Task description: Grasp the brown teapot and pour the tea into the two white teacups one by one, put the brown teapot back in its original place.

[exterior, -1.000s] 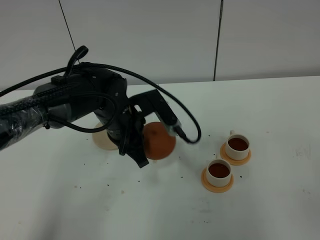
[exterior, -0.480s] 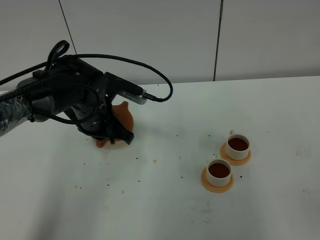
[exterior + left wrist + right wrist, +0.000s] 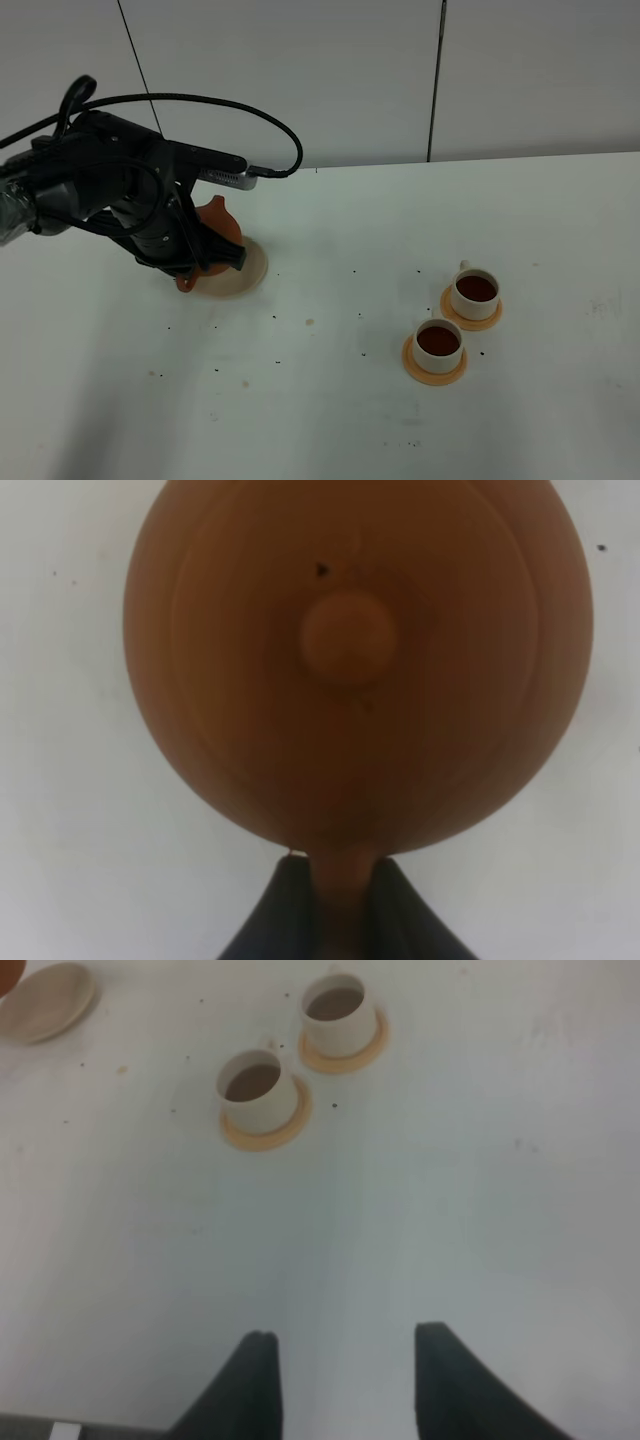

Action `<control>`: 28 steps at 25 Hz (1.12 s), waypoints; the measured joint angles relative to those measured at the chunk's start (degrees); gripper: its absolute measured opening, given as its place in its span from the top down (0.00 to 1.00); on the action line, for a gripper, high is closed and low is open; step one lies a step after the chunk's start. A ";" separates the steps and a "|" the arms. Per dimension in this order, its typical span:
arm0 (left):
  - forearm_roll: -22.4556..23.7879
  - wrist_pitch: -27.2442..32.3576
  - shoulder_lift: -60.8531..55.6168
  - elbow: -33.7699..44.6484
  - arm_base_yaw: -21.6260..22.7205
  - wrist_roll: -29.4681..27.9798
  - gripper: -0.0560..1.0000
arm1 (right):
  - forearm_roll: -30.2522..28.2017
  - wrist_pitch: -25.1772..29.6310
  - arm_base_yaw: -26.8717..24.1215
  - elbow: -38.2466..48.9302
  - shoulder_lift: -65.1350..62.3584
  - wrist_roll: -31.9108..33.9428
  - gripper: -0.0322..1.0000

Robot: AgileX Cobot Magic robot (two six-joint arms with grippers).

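**Teapot at the saucer's far-left edge, handle pinched**

Held in the left gripper (image 3: 335, 900), clamped tight on the loop handle of the brown teapot (image 3: 212, 232); seen from the wrist, dark fingers (image 3: 282, 910) pressed against either side of the thin clay strap. Hanging over the left part of the cream saucer (image 3: 243, 270), not centred; contact between base and saucer impossible to tell, with the arm hiding the underside. Lid knob (image 3: 347, 637) upright and centred, so body about level.

Right of the saucer, well apart: two white teacups, near one (image 3: 438, 343) and far one (image 3: 474, 291), each on an orange coaster (image 3: 434, 370), both filled with dark liquid. Pouring judged done; only the set-down left.

Right gripper (image 3: 345, 1380) parked over bare table, spread wide, holding nothing.

Handling, as a judgement: fired clay, rigid, brittle, probably lighter now. Loose lid likely to slip if tipped. Narrow handle the only sound grip; smooth round body too wide and slick. Gentle, level lowering advisable.
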 joint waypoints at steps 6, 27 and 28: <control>-0.23 -3.36 3.83 0.00 0.00 0.45 0.79 | 0.00 0.00 0.00 0.00 0.00 0.00 0.67; -1.38 -6.27 5.09 0.00 1.17 0.51 0.79 | 0.00 0.00 0.00 0.00 0.00 0.00 0.67; -1.49 -6.14 5.29 0.00 1.17 0.51 0.79 | 0.00 0.00 0.00 0.00 0.00 0.00 0.67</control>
